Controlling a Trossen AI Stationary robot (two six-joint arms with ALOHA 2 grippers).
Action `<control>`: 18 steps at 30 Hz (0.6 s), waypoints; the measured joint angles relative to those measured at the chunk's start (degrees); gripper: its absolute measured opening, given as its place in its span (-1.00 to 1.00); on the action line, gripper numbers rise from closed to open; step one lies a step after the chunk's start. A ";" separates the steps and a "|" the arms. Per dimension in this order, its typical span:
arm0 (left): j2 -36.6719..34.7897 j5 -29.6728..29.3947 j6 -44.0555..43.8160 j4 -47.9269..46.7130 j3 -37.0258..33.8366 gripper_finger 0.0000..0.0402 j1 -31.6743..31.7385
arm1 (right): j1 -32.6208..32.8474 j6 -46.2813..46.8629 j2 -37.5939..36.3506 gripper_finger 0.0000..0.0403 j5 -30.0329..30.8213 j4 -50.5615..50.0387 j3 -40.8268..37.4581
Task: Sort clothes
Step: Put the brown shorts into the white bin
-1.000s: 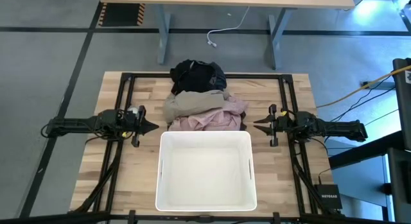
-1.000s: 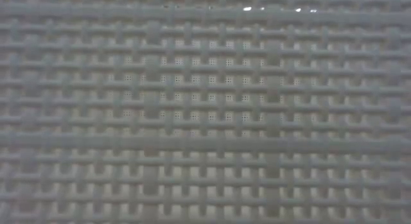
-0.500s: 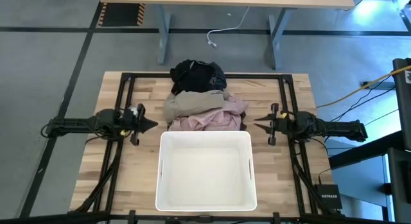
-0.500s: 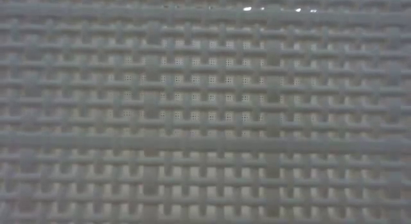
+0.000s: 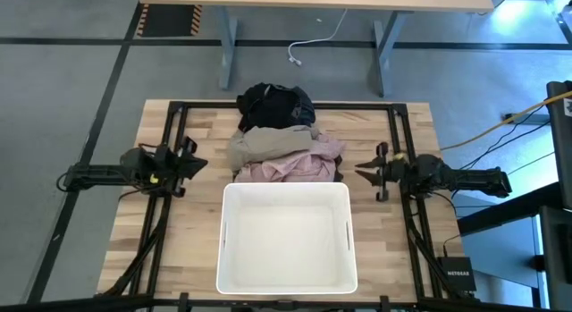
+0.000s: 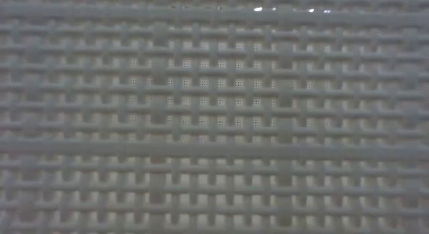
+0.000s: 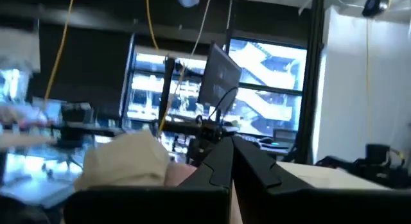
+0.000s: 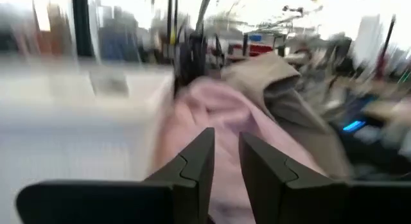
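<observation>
On the left we see the left gripper (image 5: 198,164) over the wooden surface (image 5: 192,214), well apart from the clothes; in the left wrist view its 2 fingers (image 7: 221,161) sit pressed together, so it is closed on nothing.

In the middle the clothes lie in 1 heap at the far half of the surface. A black garment (image 5: 274,105) sits farthest back, an olive-khaki garment (image 5: 268,140) lies in front of it and touching it, and a pale pink garment (image 5: 290,167) lies at the near edge of the heap, touching the far wall of the white bin (image 5: 286,193). The bin stands on the near half of the surface, and its woven-pattern wall (image 6: 214,127) fills the whole low view.

On the right the right gripper (image 5: 360,172) points at the heap from just beside the pink garment, not touching it. In the right wrist view its fingers (image 8: 199,161) stand slightly apart, a narrow gap between them, holding nothing.
</observation>
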 joint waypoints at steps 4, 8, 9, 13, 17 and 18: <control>-0.02 -4.40 4.89 -0.39 0.94 -1.00 0.00 | -0.04 19.38 0.02 -0.56 0.61 9.32 0.00; 0.00 -10.42 11.21 -5.07 3.07 -1.00 0.07 | -0.03 21.81 0.01 -0.56 2.28 20.23 0.00; 0.02 -12.12 12.46 -6.47 3.84 -1.00 0.20 | -0.04 20.87 0.02 -0.56 4.38 22.92 0.00; 0.09 -15.92 13.44 -7.44 5.36 -1.00 1.18 | -0.04 14.37 -0.03 -0.56 12.49 30.96 0.36; 0.09 -17.61 15.36 -7.26 6.92 -1.00 2.85 | -0.04 6.86 3.82 -0.56 18.37 21.96 6.45; 0.11 -18.90 16.09 -7.20 7.37 -1.00 3.39 | -0.04 5.98 6.24 -0.56 19.41 19.61 8.48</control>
